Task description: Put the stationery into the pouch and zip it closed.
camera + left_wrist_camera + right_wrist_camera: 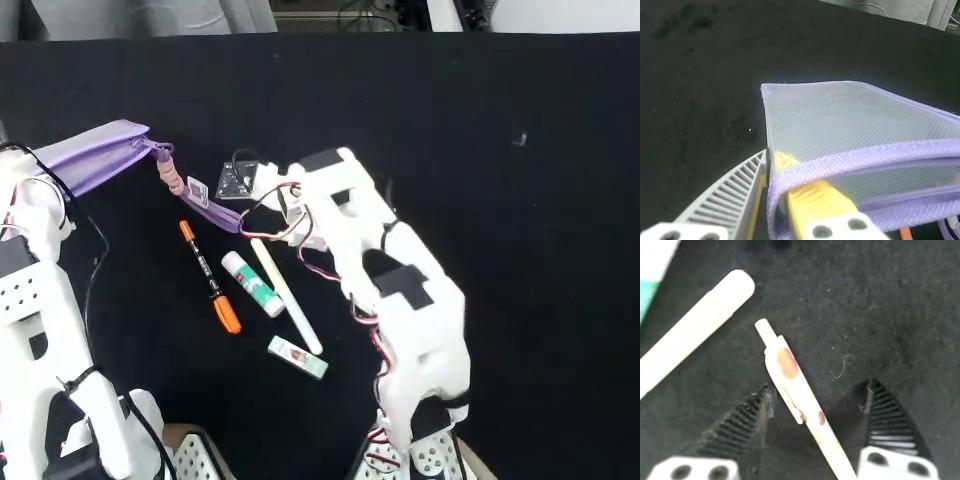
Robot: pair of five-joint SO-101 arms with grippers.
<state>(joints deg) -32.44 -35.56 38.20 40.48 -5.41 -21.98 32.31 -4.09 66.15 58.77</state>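
surface: a black table (pixel 520 250) with loose stationery on it.
high view, pouch: the purple pouch (pixel 95 155) sits at the far left by your left arm (pixel 35 300), and its strap (pixel 175 180) trails toward the middle.
high view, loose items: the marker (pixel 210 278), glue stick (pixel 252 283), white stick (pixel 285 295) and eraser (pixel 297 357) all lie outside the pouch, between the arms.
high view, arms: your right arm (pixel 400 290) hangs over the strap end and is much nearer the loose items than the left.
left wrist view: your left gripper (pixel 771 156) is clamped on the pouch wall, one finger inside and one outside.
right wrist view: your right gripper (pixel 820 387) is spread wide, with a spotted pen (pixel 800 400) on the table between its fingers, touching neither.
key relation: the pen's long axis runs forward out of the jaws, slightly slanted, so closing would squeeze across the barrel. it lies closer to one finger, so centre first.
neighbour: the white stick lies to the left of the pen, apart from it.
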